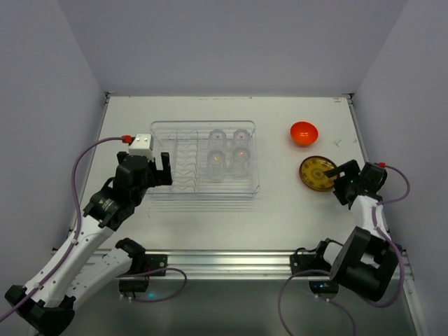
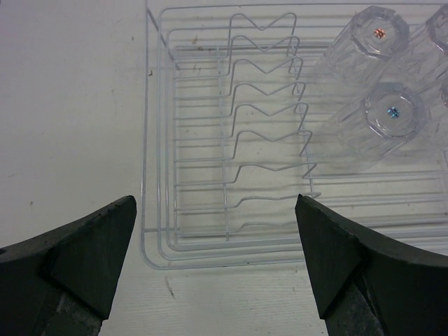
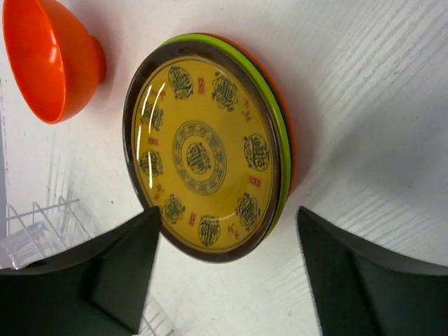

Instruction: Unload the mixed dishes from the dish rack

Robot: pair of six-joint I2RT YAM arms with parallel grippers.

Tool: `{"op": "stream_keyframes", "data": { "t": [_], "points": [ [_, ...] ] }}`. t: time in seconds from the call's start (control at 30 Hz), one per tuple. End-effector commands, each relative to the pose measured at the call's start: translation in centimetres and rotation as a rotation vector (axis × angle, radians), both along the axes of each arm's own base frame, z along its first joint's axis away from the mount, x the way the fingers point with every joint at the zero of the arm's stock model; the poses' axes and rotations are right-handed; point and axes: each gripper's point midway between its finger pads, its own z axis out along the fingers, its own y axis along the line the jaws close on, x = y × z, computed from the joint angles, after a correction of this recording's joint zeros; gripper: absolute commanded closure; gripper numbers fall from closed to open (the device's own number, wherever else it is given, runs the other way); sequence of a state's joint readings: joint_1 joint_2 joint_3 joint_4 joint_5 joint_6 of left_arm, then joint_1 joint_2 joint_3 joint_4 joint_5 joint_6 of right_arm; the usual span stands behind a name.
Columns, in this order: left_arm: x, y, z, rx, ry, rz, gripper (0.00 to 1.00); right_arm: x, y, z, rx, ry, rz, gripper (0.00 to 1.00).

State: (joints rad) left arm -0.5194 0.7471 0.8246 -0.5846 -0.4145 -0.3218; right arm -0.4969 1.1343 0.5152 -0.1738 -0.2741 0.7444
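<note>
The clear dish rack (image 1: 203,185) stands mid-table with several clear glasses (image 1: 227,150) upside down in its right half; its wire dividers (image 2: 266,126) are bare. My left gripper (image 1: 162,170) is open and empty at the rack's left edge, and shows over the rack's near corner in its wrist view (image 2: 215,262). The orange bowl (image 1: 304,132) sits on the table at the right. Below it lies a stack of plates with the patterned yellow plate (image 1: 317,173) on top, green and orange rims under it (image 3: 283,140). My right gripper (image 1: 341,183) is open and empty just beside the stack (image 3: 227,259).
The bowl (image 3: 49,59) lies close to the plate stack. White walls enclose the table on three sides. An aluminium rail (image 1: 224,262) runs along the near edge between the arm bases.
</note>
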Motion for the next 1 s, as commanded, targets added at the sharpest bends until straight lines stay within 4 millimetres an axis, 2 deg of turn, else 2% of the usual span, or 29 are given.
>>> {"op": "stream_keyframes", "data": {
  "t": [0.0, 0.07, 0.1, 0.23, 0.27, 0.37, 0.43, 0.5, 0.57, 0.63, 0.67, 0.7, 0.73, 0.77, 0.8, 0.83, 0.87, 0.9, 0.93, 0.97],
  "points": [
    [0.5, -0.3, 0.9, -0.014, -0.046, -0.005, 0.00, 0.7, -0.9, 2.7, -0.109, -0.043, -0.008, 0.14],
    [0.6, -0.3, 0.9, -0.013, -0.043, -0.006, 0.00, 0.5, -0.9, 3.3, -0.139, -0.049, -0.009, 0.11],
    [0.6, -0.4, 0.7, -0.010, -0.037, -0.008, 0.00, 0.4, -1.0, 4.1, -0.157, -0.068, -0.014, 0.02],
    [0.9, -0.8, 1.1, -0.024, -0.033, -0.012, 0.00, -0.1, -0.2, 6.1, -0.218, -0.092, 0.025, 0.01],
    [0.9, -1.0, 1.8, -0.047, -0.036, -0.008, 0.00, -0.1, 0.1, 7.0, -0.236, -0.114, 0.040, 0.01],
    [1.4, -2.0, 2.7, -0.115, -0.029, -0.008, 0.00, -0.3, 2.9, 9.3, -0.275, -0.207, 0.153, 0.01],
    [1.9, -3.3, 2.4, -0.142, 0.002, -0.033, 0.00, -0.5, 5.2, 10.4, -0.290, -0.275, 0.243, 0.01],
    [3.1, -5.2, 2.5, -0.178, 0.030, -0.072, 0.00, -0.8, 6.7, 9.5, -0.286, -0.283, 0.322, 0.01],
    [3.8, -6.9, 2.8, -0.190, 0.032, -0.083, 0.00, -1.1, 7.0, 7.8, -0.267, -0.235, 0.339, 0.01],
    [5.1, -8.9, 3.3, -0.154, 0.030, -0.079, 0.00, -0.9, 7.9, 7.0, -0.238, -0.243, 0.379, 0.01],
    [6.1, -10.1, 2.1, -0.113, 0.068, -0.087, 0.00, -1.0, 8.5, 6.6, -0.211, -0.245, 0.400, 0.01],
    [6.8, -11.5, 3.6, -0.119, 0.048, -0.106, 0.00, -1.0, 8.8, 6.6, -0.200, -0.247, 0.414, 0.01],
    [7.4, -12.2, 3.8, -0.111, 0.049, -0.115, 0.00, -1.0, 9.0, 6.6, -0.195, -0.250, 0.425, 0.01],
    [8.5, -13.2, 2.4, -0.081, 0.081, -0.119, 0.00, -1.0, 9.0, 6.8, -0.197, -0.254, 0.426, 0.01],
    [9.5, -14.3, 3.8, -0.092, 0.059, -0.135, 0.00, -1.0, 9.1, 7.0, -0.196, -0.260, 0.431, 0.01],
    [10.3, -14.8, 3.8, -0.074, 0.061, -0.147, 0.00, -1.1, 9.3, 7.1, -0.197, -0.272, 0.436, 0.01],
    [11.3, -15.7, 1.9, -0.035, 0.101, -0.153, 0.00, -1.2, 9.4, 7.3, -0.198, -0.282, 0.435, 0.01],
    [12.2, -16.9, 2.9, -0.044, 0.092, -0.177, 0.00, -1.2, 9.4, 7.4, -0.198, -0.286, 0.434, 0.01],
    [13.3, -17.7, 0.8, 0.010, 0.135, -0.198, 0.00, -1.3, 9.4, 7.6, -0.201, -0.294, 0.435, 0.01],
    [14.0, -18.2, 0.4, 0.027, 0.147, -0.204, 0.00, -1.3, 9.4, 7.5, -0.201, -0.294, 0.433, 0.01]
  ]
}}
